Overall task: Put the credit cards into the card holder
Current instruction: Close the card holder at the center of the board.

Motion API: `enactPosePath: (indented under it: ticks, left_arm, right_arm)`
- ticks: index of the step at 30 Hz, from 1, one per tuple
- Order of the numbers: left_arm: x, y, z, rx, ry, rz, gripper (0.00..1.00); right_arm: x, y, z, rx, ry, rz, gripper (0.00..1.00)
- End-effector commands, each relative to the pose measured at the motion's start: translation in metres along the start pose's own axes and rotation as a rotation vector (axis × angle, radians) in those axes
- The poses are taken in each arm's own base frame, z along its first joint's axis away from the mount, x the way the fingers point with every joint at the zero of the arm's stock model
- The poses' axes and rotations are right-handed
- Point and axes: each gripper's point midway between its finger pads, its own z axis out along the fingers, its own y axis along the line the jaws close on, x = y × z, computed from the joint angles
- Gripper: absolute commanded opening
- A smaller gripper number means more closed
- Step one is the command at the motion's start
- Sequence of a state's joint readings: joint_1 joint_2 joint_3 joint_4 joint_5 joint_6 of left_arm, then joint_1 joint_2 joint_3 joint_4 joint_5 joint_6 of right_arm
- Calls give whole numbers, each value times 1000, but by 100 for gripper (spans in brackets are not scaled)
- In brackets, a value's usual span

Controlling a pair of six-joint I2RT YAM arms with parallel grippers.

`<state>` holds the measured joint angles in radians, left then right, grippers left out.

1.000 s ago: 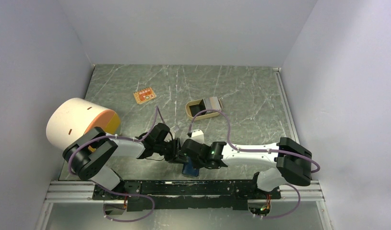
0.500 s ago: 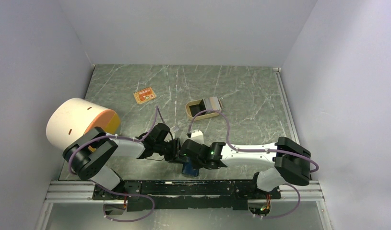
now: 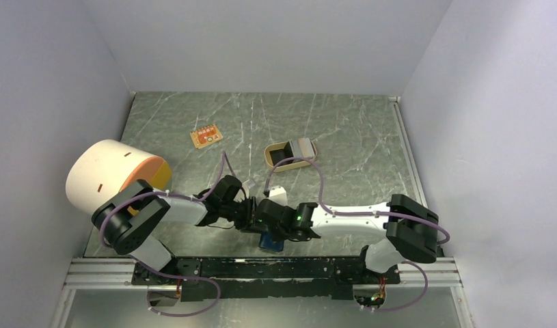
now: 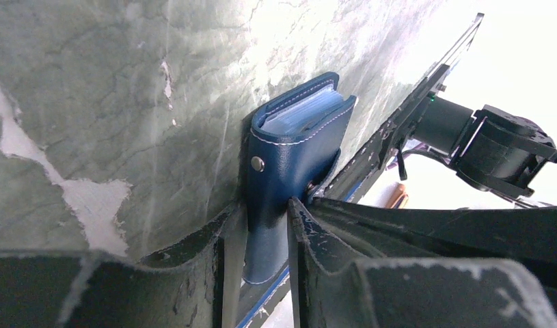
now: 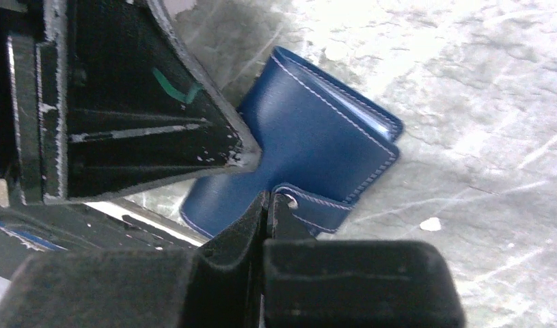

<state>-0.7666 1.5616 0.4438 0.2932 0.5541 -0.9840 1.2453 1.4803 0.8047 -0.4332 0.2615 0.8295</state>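
There is one card holder [image 4: 292,157], a small folding wallet of dark navy leather with white stitching along its edges. It has two metal snap studs: one on its outer face, one on a short closing strap. Pale blue inner sleeves show at its slightly gaping edge, the end farthest from the left fingers.

The two grippers meet on it. The left gripper [image 4: 263,205] has the wallet's lower part clamped between its two black fingers [image 4: 193,253], so the wallet stands out past the fingertips with its edge against the grey marbled table [image 4: 91,102]. The right gripper [image 5: 266,198] has its fingers pressed together, pinching the closing strap at its studded end. The wallet's broad face lies just beyond those fingertips.

One tan oval tray [image 3: 275,164] sits well apart from both sets of fingers, farther out on the table. The grey credit cards [image 3: 304,146] lie in one of its compartments. How many cards are stacked there cannot be told.

One small orange board with white marks [image 3: 206,137] lies well beyond the left fingers. One large white cylinder with an orange end [image 3: 111,174] stands beside the left arm.
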Motion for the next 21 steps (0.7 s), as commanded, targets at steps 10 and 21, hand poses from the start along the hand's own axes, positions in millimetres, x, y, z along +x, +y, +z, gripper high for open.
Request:
enactPosePath:
  ticks: [10, 21]
  left_arm:
    - [9, 12, 7, -17, 28, -3, 33]
    - [8, 13, 7, -26, 23, -4, 33]
  right_arm:
    - [7, 3, 12, 3, 28, -21, 0]
    - [-25, 12, -35, -69, -96, 87, 16]
